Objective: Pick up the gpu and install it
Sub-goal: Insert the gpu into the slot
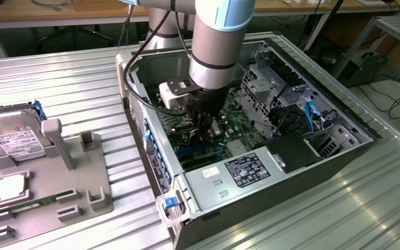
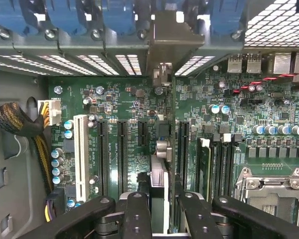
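Wrist view: your pincer (image 2: 162, 211) clamped on gpu (image 2: 159, 174), card edge-on over motherboard (image 2: 124, 104) slots, bracket at case rear wall.

No readable txt: labels on power supply (image 1: 245, 169) & hard drive (image 1: 16, 139) too small.

The ribbed, brushed-metal tabletop (image 1: 82, 94) has a dull silver sheen, and on it sits a matt grey plastic parts holder (image 1: 68, 179). The open computer case of grey sheet metal (image 1: 207, 200) looks smooth, with a perforated metal rear wall (image 2: 276, 22) and glossy blue plastic slot clips (image 2: 65, 17). The black, matt-finish gripper (image 2: 157, 209) clamps the thin blue gpu with its dull silver metal bracket (image 2: 169, 40), above a semi-gloss green circuit board (image 2: 134, 107).
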Robot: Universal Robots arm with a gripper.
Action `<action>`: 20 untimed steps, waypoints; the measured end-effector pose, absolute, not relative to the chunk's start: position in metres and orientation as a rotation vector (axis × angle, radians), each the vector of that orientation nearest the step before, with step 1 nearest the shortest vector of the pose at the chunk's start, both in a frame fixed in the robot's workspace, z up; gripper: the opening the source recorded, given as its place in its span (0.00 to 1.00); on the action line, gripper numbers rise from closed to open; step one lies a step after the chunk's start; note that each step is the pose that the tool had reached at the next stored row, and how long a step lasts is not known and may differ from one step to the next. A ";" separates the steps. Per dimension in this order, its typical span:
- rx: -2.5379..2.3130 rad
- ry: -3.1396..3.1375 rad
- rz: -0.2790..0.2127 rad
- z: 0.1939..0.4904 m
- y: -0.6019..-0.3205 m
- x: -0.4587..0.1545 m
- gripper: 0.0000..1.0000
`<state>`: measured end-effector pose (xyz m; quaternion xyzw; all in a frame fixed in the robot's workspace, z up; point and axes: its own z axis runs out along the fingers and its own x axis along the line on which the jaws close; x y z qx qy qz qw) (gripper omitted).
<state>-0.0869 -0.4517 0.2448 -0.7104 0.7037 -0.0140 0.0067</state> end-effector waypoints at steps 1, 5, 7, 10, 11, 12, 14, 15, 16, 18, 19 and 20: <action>-2.222 2.201 -0.044 0.244 -0.452 -0.087 0.27; -2.222 2.202 -0.044 0.233 -0.451 -0.087 0.27; -2.222 2.202 -0.044 0.233 -0.451 -0.087 0.27; -2.223 2.203 -0.045 0.230 -0.451 -0.088 0.27; -2.223 2.203 -0.045 0.229 -0.450 -0.088 0.27; -2.223 2.203 -0.045 0.227 -0.450 -0.088 0.27; -2.223 2.202 -0.044 0.226 -0.450 -0.088 0.27; -2.223 2.202 -0.044 0.226 -0.450 -0.088 0.27; -2.222 2.202 -0.044 0.225 -0.450 -0.088 0.27; -2.222 2.202 -0.044 0.225 -0.450 -0.088 0.27; -2.222 2.202 -0.044 0.225 -0.450 -0.088 0.27; -2.222 2.202 -0.044 0.225 -0.450 -0.088 0.27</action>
